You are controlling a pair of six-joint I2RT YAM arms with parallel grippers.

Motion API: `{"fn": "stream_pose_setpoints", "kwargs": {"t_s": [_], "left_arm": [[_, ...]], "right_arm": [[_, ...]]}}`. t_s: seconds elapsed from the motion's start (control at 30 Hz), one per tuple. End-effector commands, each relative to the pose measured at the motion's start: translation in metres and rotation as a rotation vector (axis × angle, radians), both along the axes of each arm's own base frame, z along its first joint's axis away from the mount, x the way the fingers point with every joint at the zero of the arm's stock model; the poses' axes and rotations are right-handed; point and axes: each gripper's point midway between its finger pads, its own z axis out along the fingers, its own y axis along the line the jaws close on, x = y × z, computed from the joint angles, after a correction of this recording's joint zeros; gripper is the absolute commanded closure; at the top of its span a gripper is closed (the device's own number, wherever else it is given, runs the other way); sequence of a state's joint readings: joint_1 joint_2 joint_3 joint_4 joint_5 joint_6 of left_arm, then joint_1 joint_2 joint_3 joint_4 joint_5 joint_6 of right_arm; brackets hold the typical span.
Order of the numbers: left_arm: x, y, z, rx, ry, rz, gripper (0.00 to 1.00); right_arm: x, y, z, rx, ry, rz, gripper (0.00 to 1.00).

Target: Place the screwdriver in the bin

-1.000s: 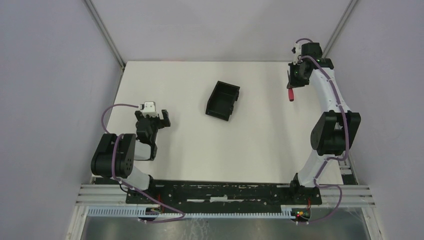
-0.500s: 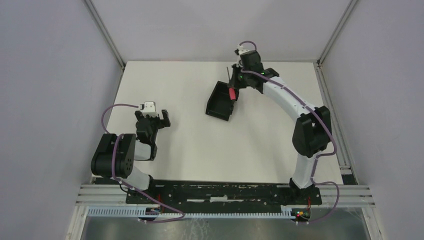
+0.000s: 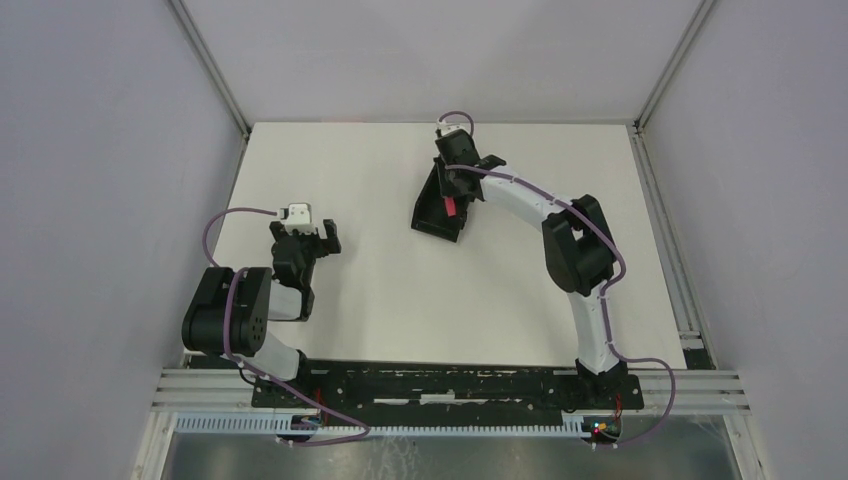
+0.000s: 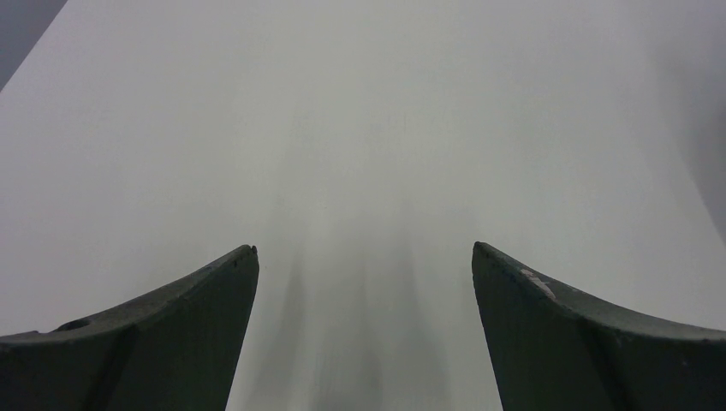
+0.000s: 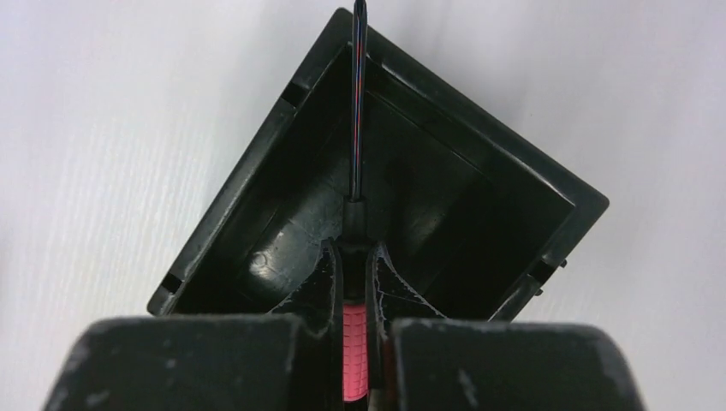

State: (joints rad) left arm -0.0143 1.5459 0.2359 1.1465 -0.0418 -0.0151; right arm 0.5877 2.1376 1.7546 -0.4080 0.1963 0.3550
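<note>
My right gripper [image 3: 452, 196] is shut on the screwdriver [image 5: 354, 347] and holds it over the black bin [image 3: 432, 212]. In the right wrist view the red handle sits pinched between my fingers [image 5: 325, 282] and the thin dark shaft [image 5: 358, 103] points ahead across the bin's open inside to its far corner. The bin [image 5: 257, 180] lies below, tilted like a diamond. In the top view the red handle [image 3: 450, 206] shows above the bin. My left gripper [image 3: 318, 238] is open and empty over the table [image 4: 360, 128] at the left.
The white table [image 3: 380, 300] is framed by grey walls and metal rails at the sides. The right arm [image 3: 570, 240] arcs across the right half of the table. The left arm's base [image 3: 230, 315] sits at the near left.
My right gripper has carried the screwdriver from the far right edge leftward to above the bin. The left arm has not moved.
</note>
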Motion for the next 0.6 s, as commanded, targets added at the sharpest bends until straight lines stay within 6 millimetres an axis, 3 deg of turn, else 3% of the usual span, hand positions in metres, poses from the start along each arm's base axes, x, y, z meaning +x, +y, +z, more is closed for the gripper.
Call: {"fn": "stream_pose_setpoints", "kwargs": {"t_s": [0.0, 0.13, 0.2, 0.47, 0.53, 0.57], "left_arm": [[0.006, -0.001, 0.014, -0.016, -0.049, -0.004, 0.0], [0.006, -0.001, 0.014, -0.016, -0.049, -0.004, 0.0], [0.006, -0.001, 0.014, -0.016, -0.049, -0.004, 0.0], [0.006, -0.001, 0.014, -0.016, -0.049, -0.004, 0.0], [0.006, -0.001, 0.014, -0.016, -0.049, -0.004, 0.0], [0.006, -0.001, 0.014, -0.016, -0.049, -0.003, 0.0]], "right_arm": [[0.005, 0.006, 0.002, -0.041, -0.044, 0.015, 0.96], [0.005, 0.009, 0.007, -0.03, -0.045, 0.0, 0.65], [0.007, 0.007, 0.02, -0.025, -0.072, -0.019, 0.6], [0.016, -0.003, 0.123, 0.019, -0.263, -0.046, 0.46], [0.012, -0.013, 0.147, 0.012, -0.314, -0.052, 0.23], [0.009, -0.019, 0.16, 0.007, -0.343, -0.046, 0.04]]}}
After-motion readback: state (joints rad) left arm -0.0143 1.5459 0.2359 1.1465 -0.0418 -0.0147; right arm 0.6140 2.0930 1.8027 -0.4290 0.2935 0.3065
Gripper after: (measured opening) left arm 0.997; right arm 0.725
